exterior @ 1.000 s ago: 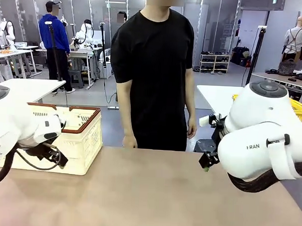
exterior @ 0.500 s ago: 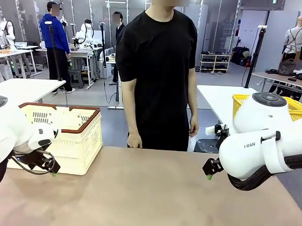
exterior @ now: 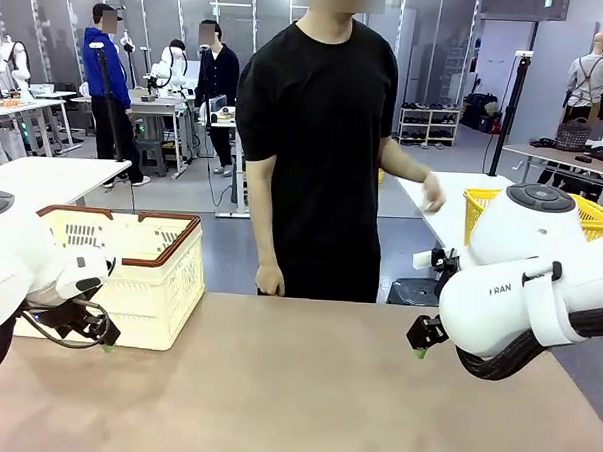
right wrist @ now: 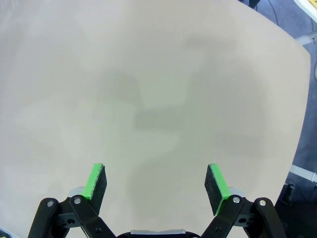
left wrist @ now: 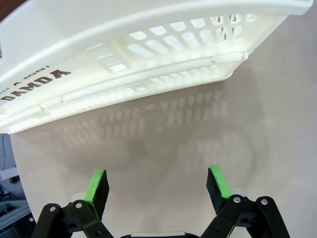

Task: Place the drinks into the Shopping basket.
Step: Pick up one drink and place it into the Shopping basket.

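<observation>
On the tan tabletop (exterior: 304, 386), the cream lattice-sided plastic shopping basket with brown rim (exterior: 159, 270) stood just beyond the left gripper (left wrist: 158, 182), which, like the right gripper (right wrist: 157, 181) well apart from the basket, was spread wide and empty, so a low left-arm swing risked striking the basket wall.

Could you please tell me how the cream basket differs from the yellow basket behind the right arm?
The Shopping basket is cream with a brown rim; the yellow basket is bright yellow, rim included. The Shopping basket stands on the brown table at the robot's left, mostly in sight; the yellow basket sits on a white table farther back, half hidden by the right arm. Both are upright with openwork sides.
</observation>
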Motion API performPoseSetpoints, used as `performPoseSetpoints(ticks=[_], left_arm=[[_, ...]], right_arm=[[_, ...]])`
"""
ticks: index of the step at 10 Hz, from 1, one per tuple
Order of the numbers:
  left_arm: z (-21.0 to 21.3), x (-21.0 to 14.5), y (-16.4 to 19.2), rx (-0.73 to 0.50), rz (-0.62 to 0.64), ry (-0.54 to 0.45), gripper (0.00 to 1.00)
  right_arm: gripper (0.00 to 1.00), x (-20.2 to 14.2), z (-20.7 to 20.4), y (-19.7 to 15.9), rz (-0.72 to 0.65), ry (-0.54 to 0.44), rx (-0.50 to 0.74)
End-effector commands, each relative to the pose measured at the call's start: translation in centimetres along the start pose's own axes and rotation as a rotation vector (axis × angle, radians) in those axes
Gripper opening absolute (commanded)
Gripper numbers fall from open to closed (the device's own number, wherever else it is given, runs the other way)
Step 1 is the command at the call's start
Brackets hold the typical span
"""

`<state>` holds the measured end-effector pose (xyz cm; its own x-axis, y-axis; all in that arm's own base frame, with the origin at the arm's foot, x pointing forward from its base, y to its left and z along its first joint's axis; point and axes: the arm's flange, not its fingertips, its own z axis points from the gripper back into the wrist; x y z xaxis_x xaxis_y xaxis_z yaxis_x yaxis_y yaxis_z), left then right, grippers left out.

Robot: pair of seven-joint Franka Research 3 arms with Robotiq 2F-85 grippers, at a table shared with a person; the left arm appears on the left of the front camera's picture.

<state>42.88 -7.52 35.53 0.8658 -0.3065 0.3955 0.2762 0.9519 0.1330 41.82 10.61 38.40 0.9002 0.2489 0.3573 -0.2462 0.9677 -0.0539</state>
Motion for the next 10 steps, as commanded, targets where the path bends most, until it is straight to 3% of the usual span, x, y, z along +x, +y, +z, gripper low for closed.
performPoseSetpoints(ticks=[1,10], left_arm=[[-0.08,-0.06,0.02,-0.001,0.002,0.004,1.0],[-0.08,-0.06,0.02,-0.001,0.002,0.004,1.0]], right_arm=[[1.0,-0.02,-0.13,0.11,0.005,0.002,0.004],[1.0,-0.02,-0.13,0.11,0.005,0.002,0.004]])
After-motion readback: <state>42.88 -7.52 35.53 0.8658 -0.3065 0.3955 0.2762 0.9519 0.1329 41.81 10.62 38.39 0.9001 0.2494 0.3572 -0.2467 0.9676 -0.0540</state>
